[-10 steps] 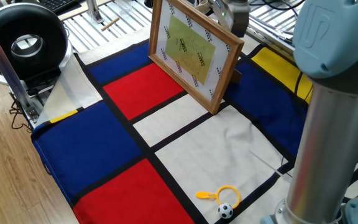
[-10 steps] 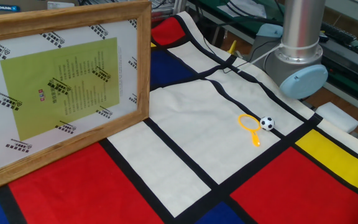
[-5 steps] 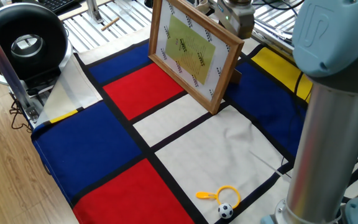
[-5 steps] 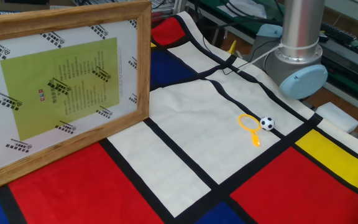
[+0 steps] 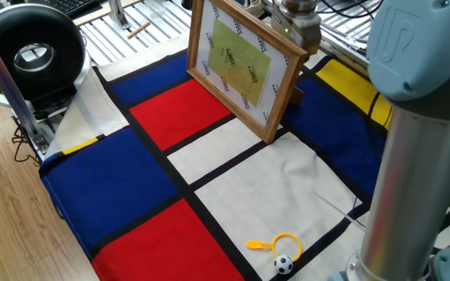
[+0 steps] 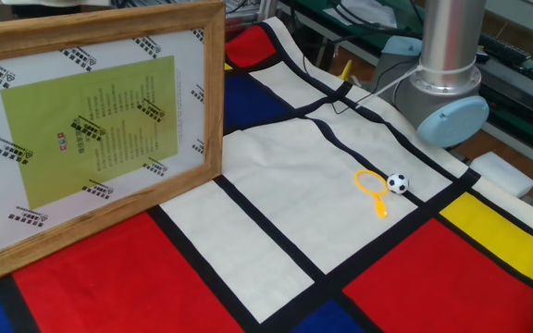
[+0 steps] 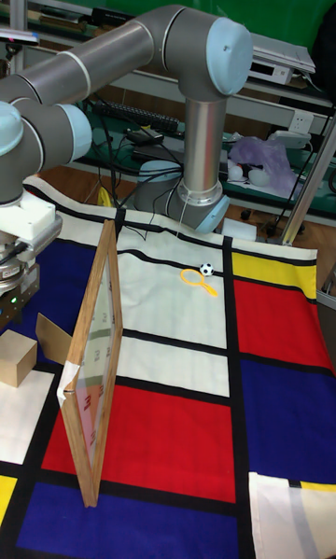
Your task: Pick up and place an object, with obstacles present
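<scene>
tan wood, smooth and plain, makes up the cube (image 7: pixel 17 364), which sits on the cloth at the left edge of the tall fixed view, behind the picture frame (image 7: pixel 94 363). that frame is light oak-coloured wood with a white panel, a yellow-green sheet and dashed black marks (image 6: pixel 81 125); it stands upright, leaning a little on a rear prop, and in the tall view it shows almost edge-on. under everything lies a slightly wrinkled fabric cloth (image 5: pixel 241 168) printed with red, blue, white and yellow rectangles split by black bands. near the arm's base lie a yellow plastic ring with a short handle (image 6: pixel 371 185) and, just beside it, a tiny black-and-white football (image 6: pixel 397 183). the grey metal arm (image 7: pixel 140 41), with pale blue joint caps, rises from its base, bends over the frame and reaches down on the frame's far side. the gripper (image 7: pixel 11 302) hangs just above the cube, slightly to its left, apart from it; its fingertips are cut off by the picture's edge, so i cannot tell how far open it is, and nothing shows in its hold.
</scene>
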Controlling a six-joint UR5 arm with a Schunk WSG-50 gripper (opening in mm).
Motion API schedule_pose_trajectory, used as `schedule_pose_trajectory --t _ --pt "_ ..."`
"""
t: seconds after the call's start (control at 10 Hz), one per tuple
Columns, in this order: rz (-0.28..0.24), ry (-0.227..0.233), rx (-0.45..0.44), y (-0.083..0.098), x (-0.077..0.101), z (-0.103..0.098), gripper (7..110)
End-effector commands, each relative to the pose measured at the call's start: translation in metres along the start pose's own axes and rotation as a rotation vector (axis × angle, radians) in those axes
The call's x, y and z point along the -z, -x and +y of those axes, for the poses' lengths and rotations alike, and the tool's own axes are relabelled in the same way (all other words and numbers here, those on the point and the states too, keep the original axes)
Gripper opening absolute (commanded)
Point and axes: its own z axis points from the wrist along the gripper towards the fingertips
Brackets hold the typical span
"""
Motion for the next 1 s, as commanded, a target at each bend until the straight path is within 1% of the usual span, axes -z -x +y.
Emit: schedule_pose_trajectory --t 0.0,0.1,0.2,0.3,0.4,0.6,0.7,0.9 --pt "-0.008 0.034 -0.001 0.007 -0.001 0.012 88" --pt "0.017 0.055 0.015 0.0 -0.001 0.017 88" --pt "0.06 0.053 0.014 -0.01 -0.001 0.017 88" --pt "0.062 0.053 0.0 -0.011 -0.001 0.017 88" --pt "0.051 0.059 -0.006 -0.008 -0.001 0.018 88" --pt "0.053 0.045 0.011 -0.008 -0.001 0.015 88" --pt "0.079 0.027 0.021 -0.015 -0.001 0.01 88" --pt "0.114 0.023 0.066 -0.024 0.0 0.008 88"
